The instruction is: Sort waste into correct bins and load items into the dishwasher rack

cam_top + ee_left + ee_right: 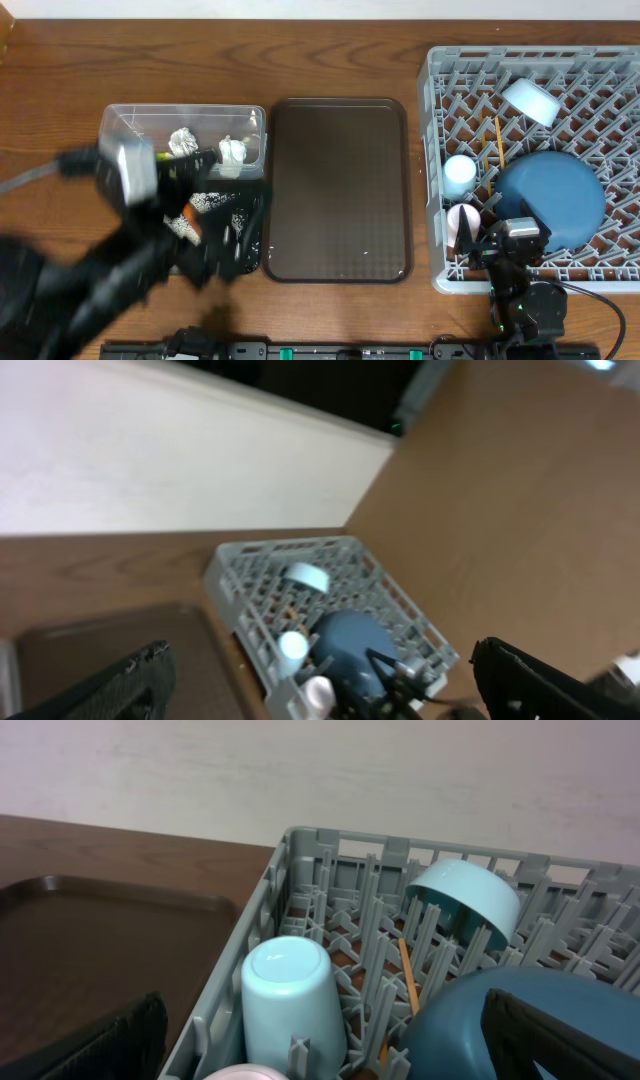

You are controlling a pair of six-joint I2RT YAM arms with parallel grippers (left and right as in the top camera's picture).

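Watch your left arm: it shows as a blur over the black tray (pixel 255 250) and the tub (pixel 110 125) at the left. A careless sweep there could tip either one and scatter rice (pixel 210 203) across the counter (pixel 60 70). Your left pincer (pixel 335 685) is spread wide with nothing in it. The right pincer (pixel 335 1040), also fully spread and empty, hangs over the near edge of the rack (pixel 435 120), just beside the pink cup (pixel 462 225). A low move could knock that cup or the plate (pixel 555 200).

The tub holds napkins (pixel 232 150). The black tray holds the rice and an orange bit, likely the carrot (pixel 190 215). The rack also carries the bowl (pixel 530 100), chopsticks (pixel 495 140) and blue cup (pixel 460 172). The brown tray (pixel 340 180) in the middle is bare.
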